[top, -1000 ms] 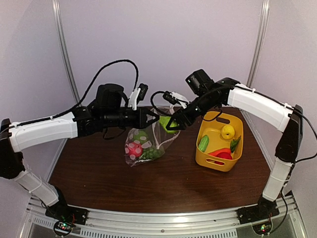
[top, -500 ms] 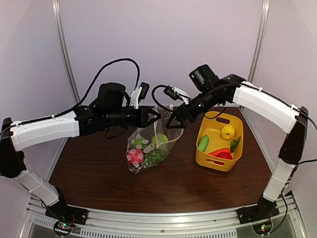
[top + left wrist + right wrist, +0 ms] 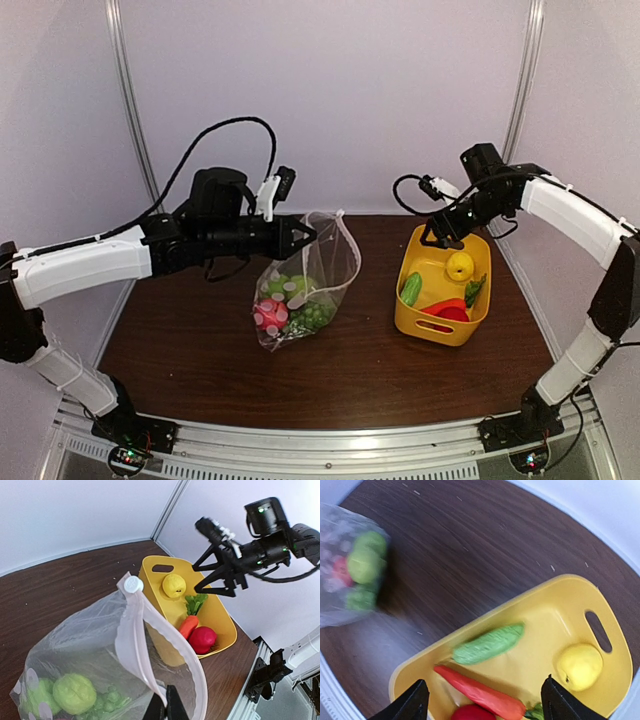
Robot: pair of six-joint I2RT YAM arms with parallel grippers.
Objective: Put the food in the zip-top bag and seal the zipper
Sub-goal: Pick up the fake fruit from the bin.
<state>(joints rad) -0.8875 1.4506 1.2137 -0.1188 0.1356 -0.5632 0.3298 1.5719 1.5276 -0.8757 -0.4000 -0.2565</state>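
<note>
My left gripper point(image 3: 300, 237) is shut on the rim of the clear dotted zip-top bag point(image 3: 305, 285) and holds its mouth up and open. In the left wrist view the gripper point(image 3: 166, 707) pinches the zipper strip point(image 3: 135, 630). A red apple point(image 3: 271, 302), green apples point(image 3: 290, 288) and grapes point(image 3: 315, 315) lie inside the bag. My right gripper point(image 3: 432, 235) is open and empty above the yellow basket point(image 3: 440, 335). Below it point(image 3: 485, 702) lie the cucumber point(image 3: 488, 643), lemon point(image 3: 580, 666), carrot point(image 3: 480, 694) and red pepper point(image 3: 472, 714).
The basket stands at the table's right side, its handle slot point(image 3: 599, 630) at the far end. The bag's lower part rests on the dark wood table point(image 3: 340, 370) at centre. White walls close the back and sides.
My right gripper dropped a green apple into the bag, then swung right from the bag's mouth to above the basket. The left gripper kept its hold on the rim.
</note>
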